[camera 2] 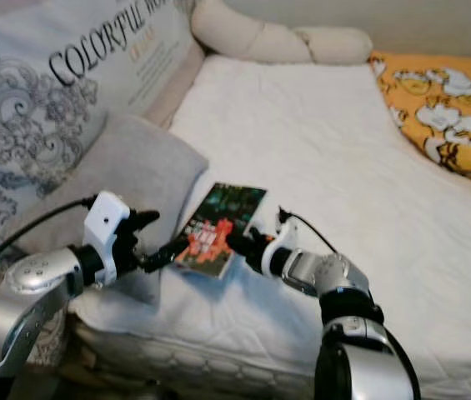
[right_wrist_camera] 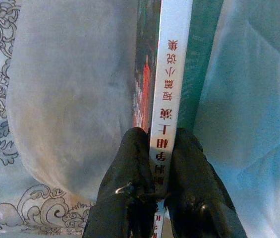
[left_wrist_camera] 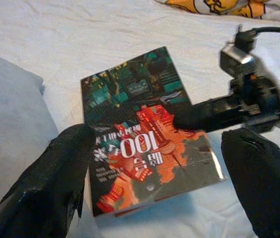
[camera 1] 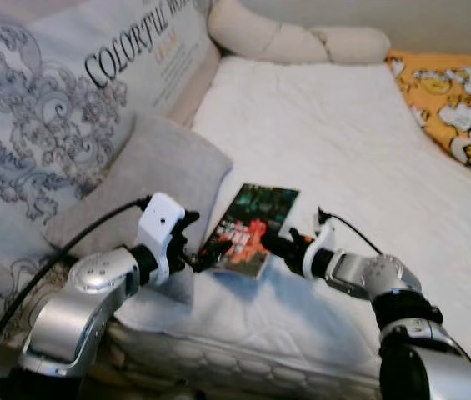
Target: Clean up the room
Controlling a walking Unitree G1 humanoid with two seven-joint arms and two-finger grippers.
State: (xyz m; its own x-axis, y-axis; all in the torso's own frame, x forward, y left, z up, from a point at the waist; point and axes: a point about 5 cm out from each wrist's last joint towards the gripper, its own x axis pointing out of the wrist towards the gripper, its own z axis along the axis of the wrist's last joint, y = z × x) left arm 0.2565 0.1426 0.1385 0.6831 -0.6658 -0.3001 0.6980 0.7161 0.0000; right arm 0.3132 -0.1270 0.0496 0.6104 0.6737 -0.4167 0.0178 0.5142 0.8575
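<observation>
While right hand (right_wrist_camera: 160, 163) pinches book (right_wrist_camera: 172, 74), left hand (left_wrist_camera: 164, 198) gapes.

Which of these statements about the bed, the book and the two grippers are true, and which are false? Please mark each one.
1. The right gripper is shut on the book. True.
2. The left gripper is shut on the book. False: its fingers stand apart, open, on either side of it.
3. The book is held above the white bed. True.
4. The grey pillow lies on top of the book. False: it is beside the book.
5. An orange blanket covers the book. False: it lies at the bed's far right.
</observation>
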